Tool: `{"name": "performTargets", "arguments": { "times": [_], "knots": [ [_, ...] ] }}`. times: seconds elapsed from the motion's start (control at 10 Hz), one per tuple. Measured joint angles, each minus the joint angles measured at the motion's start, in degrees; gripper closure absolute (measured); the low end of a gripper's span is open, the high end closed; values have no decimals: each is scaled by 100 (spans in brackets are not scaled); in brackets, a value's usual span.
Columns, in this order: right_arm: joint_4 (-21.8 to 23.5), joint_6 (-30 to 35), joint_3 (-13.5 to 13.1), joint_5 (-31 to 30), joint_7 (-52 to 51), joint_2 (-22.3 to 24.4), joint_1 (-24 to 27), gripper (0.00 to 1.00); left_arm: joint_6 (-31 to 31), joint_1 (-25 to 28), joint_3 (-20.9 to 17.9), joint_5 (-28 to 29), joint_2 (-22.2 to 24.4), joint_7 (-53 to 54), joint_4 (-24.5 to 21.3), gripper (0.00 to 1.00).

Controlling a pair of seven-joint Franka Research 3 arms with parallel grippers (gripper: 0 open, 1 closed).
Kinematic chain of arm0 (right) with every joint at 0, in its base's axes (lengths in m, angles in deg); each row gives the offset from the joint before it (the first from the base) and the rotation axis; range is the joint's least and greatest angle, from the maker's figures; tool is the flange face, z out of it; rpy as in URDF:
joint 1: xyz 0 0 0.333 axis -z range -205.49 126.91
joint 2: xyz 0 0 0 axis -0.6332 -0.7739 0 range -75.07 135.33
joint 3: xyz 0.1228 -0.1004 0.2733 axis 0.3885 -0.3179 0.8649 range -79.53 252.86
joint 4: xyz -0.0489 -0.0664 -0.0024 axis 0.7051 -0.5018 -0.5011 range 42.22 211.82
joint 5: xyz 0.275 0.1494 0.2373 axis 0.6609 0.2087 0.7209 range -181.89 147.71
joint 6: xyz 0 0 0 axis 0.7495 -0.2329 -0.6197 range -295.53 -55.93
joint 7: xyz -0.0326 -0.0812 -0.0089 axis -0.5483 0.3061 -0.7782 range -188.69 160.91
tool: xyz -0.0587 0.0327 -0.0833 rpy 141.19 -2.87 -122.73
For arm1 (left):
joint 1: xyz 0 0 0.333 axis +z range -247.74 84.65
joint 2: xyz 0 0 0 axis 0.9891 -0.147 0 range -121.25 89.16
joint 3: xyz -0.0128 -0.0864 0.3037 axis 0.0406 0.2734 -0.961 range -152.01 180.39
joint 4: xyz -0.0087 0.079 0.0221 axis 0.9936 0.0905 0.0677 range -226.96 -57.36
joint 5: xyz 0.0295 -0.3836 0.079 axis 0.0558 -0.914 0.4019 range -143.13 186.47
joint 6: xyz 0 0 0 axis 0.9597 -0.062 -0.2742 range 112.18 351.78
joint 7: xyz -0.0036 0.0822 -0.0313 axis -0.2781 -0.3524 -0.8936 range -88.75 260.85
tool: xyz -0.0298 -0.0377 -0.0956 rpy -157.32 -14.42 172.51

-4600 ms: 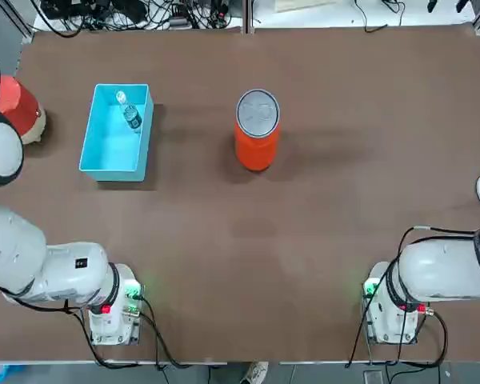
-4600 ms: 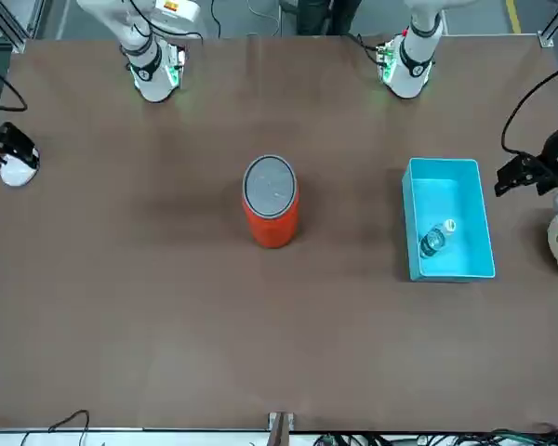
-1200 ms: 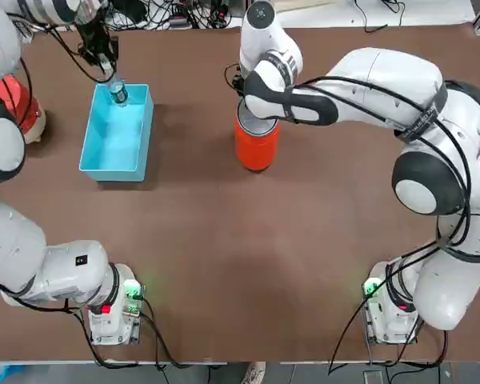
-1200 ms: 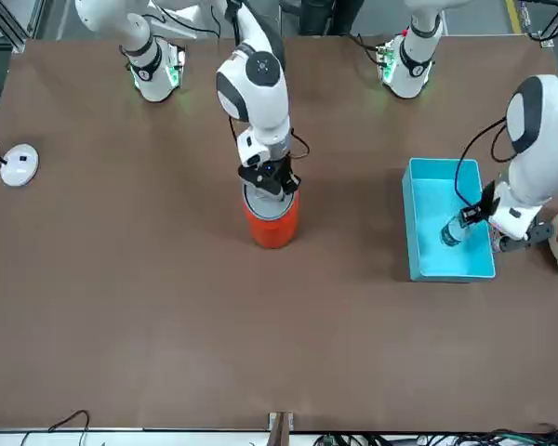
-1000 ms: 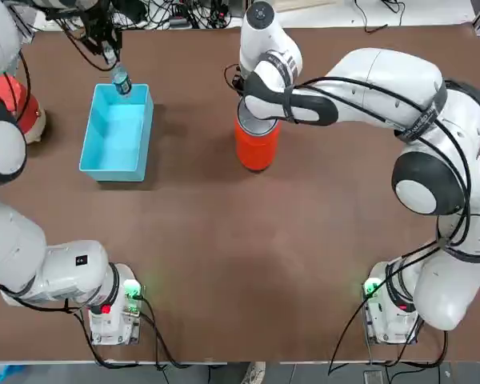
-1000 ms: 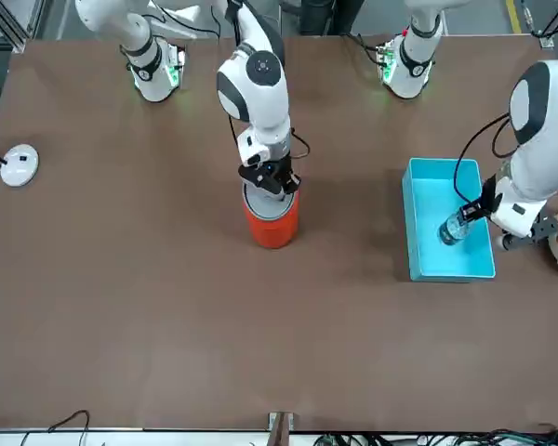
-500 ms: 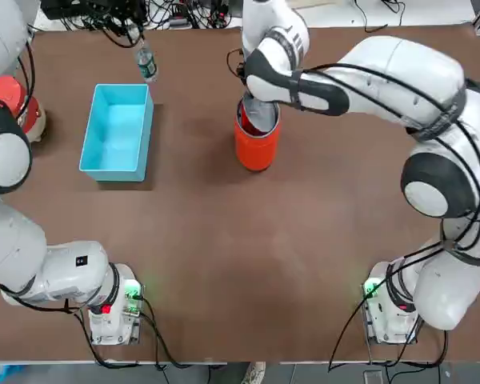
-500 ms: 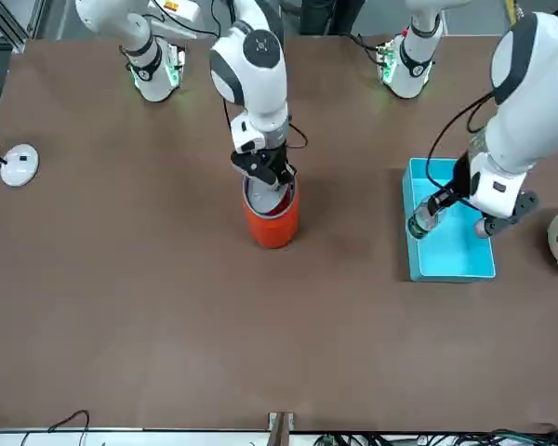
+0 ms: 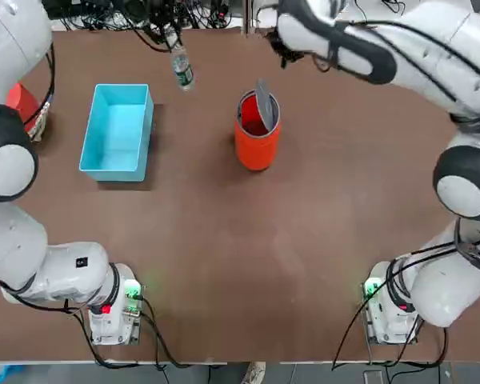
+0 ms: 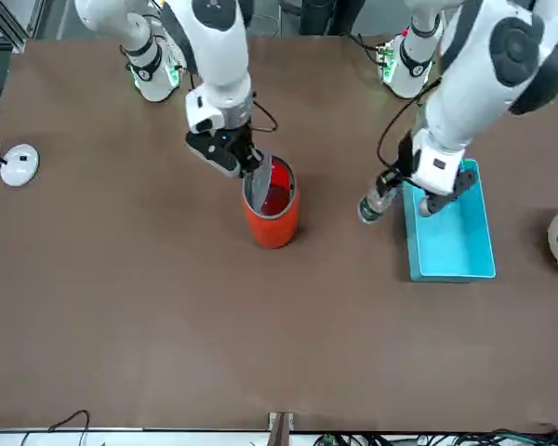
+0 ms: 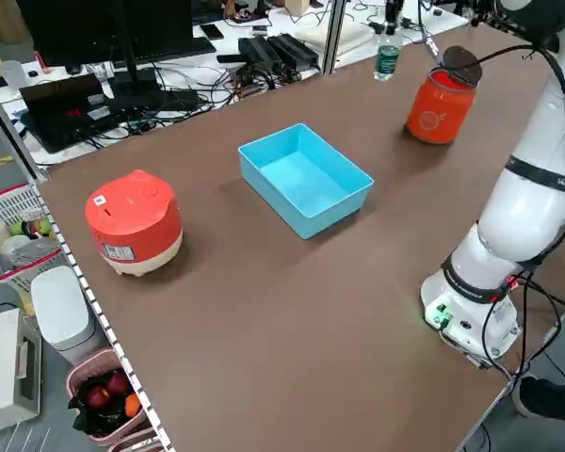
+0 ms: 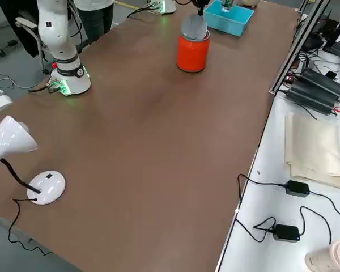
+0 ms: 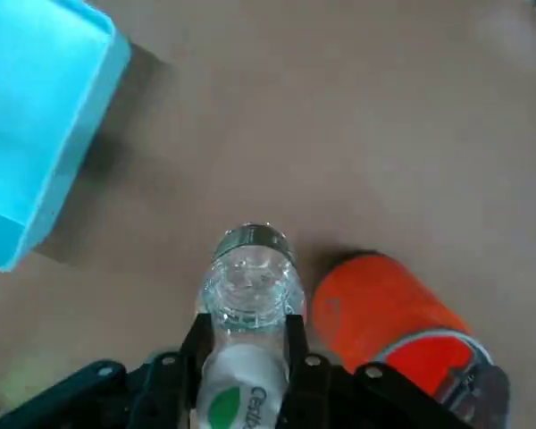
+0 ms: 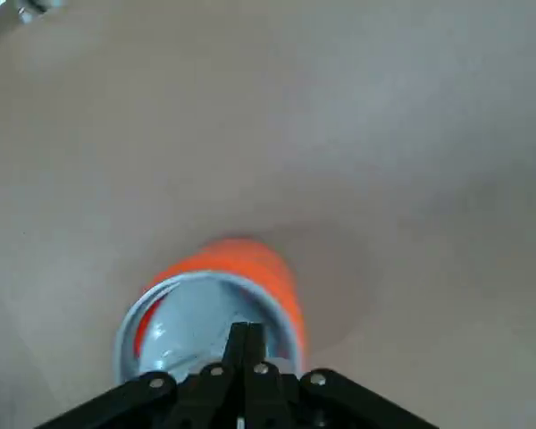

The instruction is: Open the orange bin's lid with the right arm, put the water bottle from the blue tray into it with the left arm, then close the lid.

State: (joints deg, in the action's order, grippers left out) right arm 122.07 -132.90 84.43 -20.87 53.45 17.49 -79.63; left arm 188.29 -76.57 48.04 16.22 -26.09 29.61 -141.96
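Note:
The orange bin stands mid-table, its red inside showing. The grey lid is swung up nearly on edge over the rim. My right gripper is shut, and its tips are just clear of the lid's raised edge; the right wrist view shows the shut fingers in front of the lid. My left gripper is shut on the water bottle, held tilted in the air between the blue tray and the bin. The bottle sits between the fingers, with the bin just beyond.
A red-and-cream rounded object stands left of the tray. A white desk lamp sits at the robot's right table edge. Cables and power bricks lie along the far edge. Both arm bases stand at the near edge.
My left gripper has carried the bottle up out of the tray and rightward toward the bin. The right gripper has come down, and the lid has swung from flat to nearly upright.

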Motion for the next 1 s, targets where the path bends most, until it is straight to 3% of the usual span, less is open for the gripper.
{"name": "performTargets", "arguments": {
  "times": [0.3, 0.6, 1.0],
  "knots": [
    [3, 660, -28, 23, -1542, 400, 1087, 99, 295, -796, 33, -74, -599, -1094, 547, 63],
    [19, 1080, -44, 333, -3188, 662, 2229, 99, 1097, -1431, 37, -75, -1003, -2009, 672, 63],
    [88, 1045, 56, 363, -3318, 677, 2311, 99, 1113, -1605, 40, -75, -1228, -2147, 682, 63]
  ]
}}
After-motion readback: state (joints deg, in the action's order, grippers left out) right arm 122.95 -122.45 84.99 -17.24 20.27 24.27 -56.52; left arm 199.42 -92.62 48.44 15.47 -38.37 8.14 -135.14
